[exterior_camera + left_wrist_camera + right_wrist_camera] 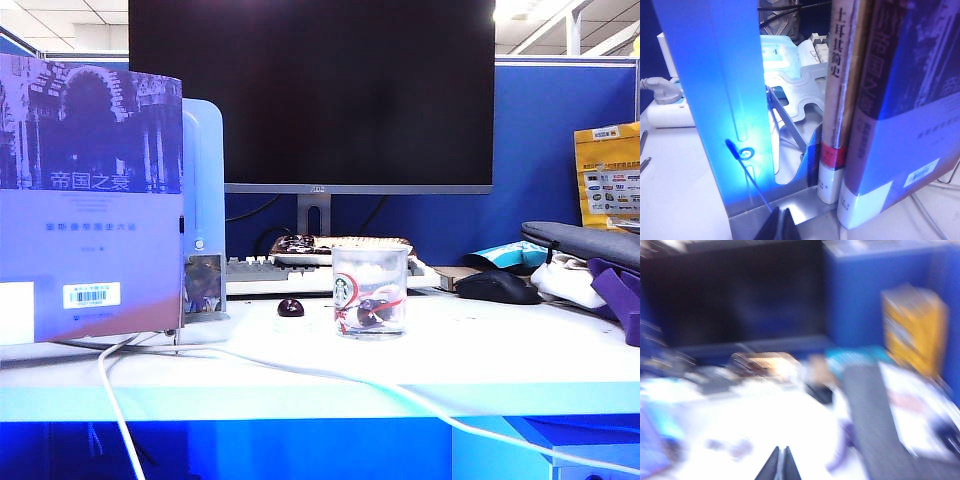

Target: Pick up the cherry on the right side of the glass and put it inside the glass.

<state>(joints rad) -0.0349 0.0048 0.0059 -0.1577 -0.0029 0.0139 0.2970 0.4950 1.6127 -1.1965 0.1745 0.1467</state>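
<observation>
Exterior view has the glass (370,290) standing upright on the white desk (300,370), just in front of the keyboard (300,275) and below the big dark monitor (311,92). You can see the little green logo and red ribbon lines on its side, and there's a dark round cherry (372,312) sitting inside it at the bottom. A second cherry (290,307) lies on the desk just left of the glass, apart from it, not touching. On the right side of the glass the desk is bare up to the black mouse (497,287), which sits further right and a bit behind. Well left of the glass there's a purple-covered book (90,200) standing up against a pale blue bookend (203,200), and a white cable (330,378) runs across the desk in front of the glass. Neither arm shows up in this view.

In the left wrist view, the left gripper (780,225) has its two dark fingertips pressed together with nothing between them, parked right by the blue bookend and the standing books, so well left of the glass.

The right wrist view is super blurry. The right gripper (778,466) is also pinched closed and empty, up off the desk, aimed toward the monitor. A vague smudge near the gripper tips might be the glass, but honestly I can't tell.
</observation>
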